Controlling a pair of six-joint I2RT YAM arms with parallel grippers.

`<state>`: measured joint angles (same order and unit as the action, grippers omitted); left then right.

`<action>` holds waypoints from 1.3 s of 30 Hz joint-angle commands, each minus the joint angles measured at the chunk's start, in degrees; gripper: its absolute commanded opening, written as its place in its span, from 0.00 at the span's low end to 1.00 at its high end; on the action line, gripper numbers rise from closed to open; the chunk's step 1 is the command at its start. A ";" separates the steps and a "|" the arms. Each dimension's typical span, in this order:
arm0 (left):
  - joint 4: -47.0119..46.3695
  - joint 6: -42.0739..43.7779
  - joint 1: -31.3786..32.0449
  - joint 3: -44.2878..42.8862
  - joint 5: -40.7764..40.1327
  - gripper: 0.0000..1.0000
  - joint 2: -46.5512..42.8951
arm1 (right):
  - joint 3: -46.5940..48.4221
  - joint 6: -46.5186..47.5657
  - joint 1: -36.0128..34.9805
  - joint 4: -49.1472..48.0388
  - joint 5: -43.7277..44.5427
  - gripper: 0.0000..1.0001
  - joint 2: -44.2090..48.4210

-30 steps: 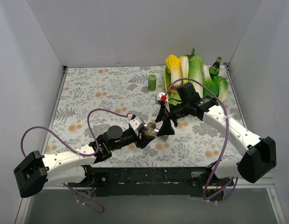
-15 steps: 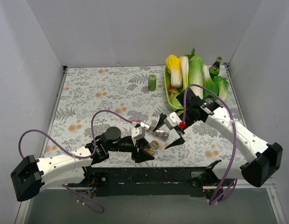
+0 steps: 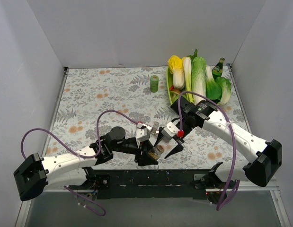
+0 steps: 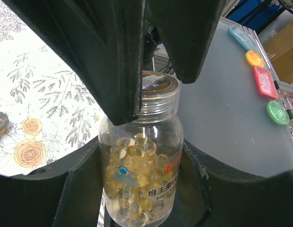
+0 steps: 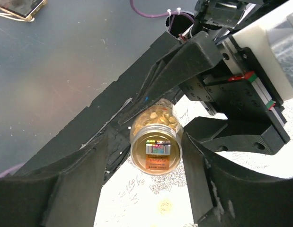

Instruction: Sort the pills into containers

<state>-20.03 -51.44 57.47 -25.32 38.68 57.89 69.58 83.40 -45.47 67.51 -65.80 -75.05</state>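
A clear bottle (image 4: pixel 141 170) full of yellow softgel pills (image 4: pixel 132 146) stands between the fingers of my left gripper (image 4: pixel 139 161), which is shut on its body. The bottle (image 3: pixel 157 151) is held close to the table's front edge. Its silver cap (image 4: pixel 158 92) is on. My right gripper (image 5: pixel 146 142) faces the cap end-on, a black finger (image 4: pixel 103 56) on each side of it, open, with a gap still showing on one side. A small grey piece (image 3: pixel 155 126) just behind the grippers may be the containers; most of it is hidden.
A small green cylinder (image 3: pixel 154 83) stands at the back middle. A green tray (image 3: pixel 170 92) of cabbages and a green glass bottle (image 3: pixel 217 68) fill the back right. Purple cables loop over both arms. White walls close in the flowered tablecloth (image 3: pixel 99 94).
My right arm has swung from beside the tray down to the bottle's cap, and its jaws have narrowed. The left gripper has carried the bottle nearer the front edge.
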 commanded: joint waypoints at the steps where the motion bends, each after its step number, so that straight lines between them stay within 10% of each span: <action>1: -3.26 -0.50 -0.43 -2.37 0.17 0.00 -0.58 | 0.12 -4.73 -0.49 -4.30 0.14 0.62 1.04; 4: -5.10 -1.20 -0.43 -1.84 -2.02 0.00 -1.37 | -0.58 -12.09 -0.58 -8.43 0.93 0.38 1.74; 16: -15.04 1.25 -0.43 -0.95 -39.92 0.00 -1.74 | -10.25 -74.45 3.01 -45.43 20.33 0.21 0.87; 21: -16.26 3.63 -0.43 -2.71 -46.50 0.00 3.89 | -11.75 -84.26 7.59 -50.98 16.86 0.17 -1.07; 28: -15.13 2.49 -0.43 2.46 -32.55 0.00 -0.13 | -5.87 -67.70 11.89 -45.03 -0.17 0.81 2.18; 34: -5.82 0.38 -0.52 3.53 -15.84 0.00 -6.91 | 3.70 -21.05 11.99 -12.61 -5.91 0.90 2.36; 39: -2.38 -0.85 -0.52 1.86 -10.56 0.00 -7.09 | 5.92 -13.34 5.07 -5.45 -2.23 0.90 0.25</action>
<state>-26.06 -51.09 57.10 -21.82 20.80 51.09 73.10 54.63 -34.98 49.52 -67.00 -74.08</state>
